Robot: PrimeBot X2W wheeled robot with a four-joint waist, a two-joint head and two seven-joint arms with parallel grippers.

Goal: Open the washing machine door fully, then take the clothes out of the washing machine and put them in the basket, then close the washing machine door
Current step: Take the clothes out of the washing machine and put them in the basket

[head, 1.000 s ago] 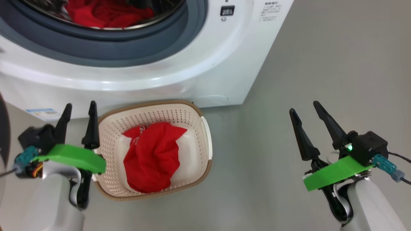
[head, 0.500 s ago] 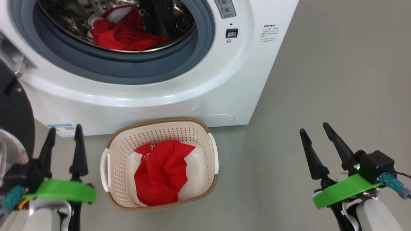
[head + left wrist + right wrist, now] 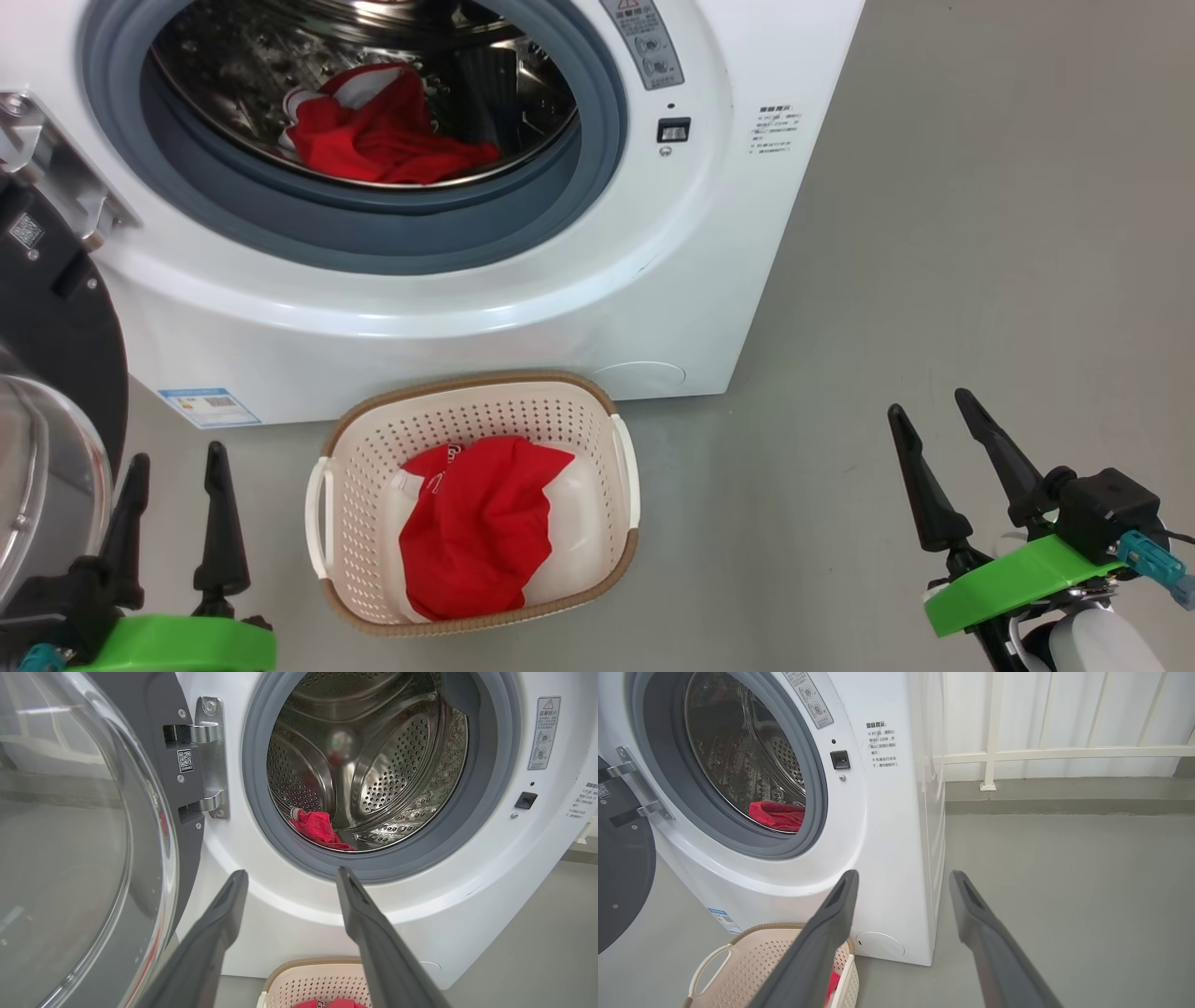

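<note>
At my far left the large round washing machine door (image 3: 51, 308), a glossy black ring around a bulging clear glass bowl, stands swung well clear of the opening, so I judge the opening step done. Just beside it my left gripper (image 3: 177, 453) hangs low over the floor, its two dark fingers spread apart and holding nothing. Next comes the big white front-loading washing machine (image 3: 523, 308), its grey rubber gasket (image 3: 373, 238) ringing the steel drum (image 3: 397, 756). A bright red soft garment with white trim (image 3: 383, 140) lies at the bottom of the drum, so unloading is not finished. Below the opening, close against the machine's foot, sits the small cream-white perforated plastic basket with a brown woven-look rim (image 3: 467, 381), and another red garment with white panels (image 3: 476, 532) lies in it. By my reckoning I am about halfway: the drum piece has to go into the basket, then the door must be shut. At the right my right gripper (image 3: 929, 401) hovers well apart from the machine, fingers parted, empty. Underneath is a smooth plain grey floor (image 3: 980, 233), and the right wrist view has a white railing (image 3: 1064, 753) along a pale wall beyond the machine's side
</note>
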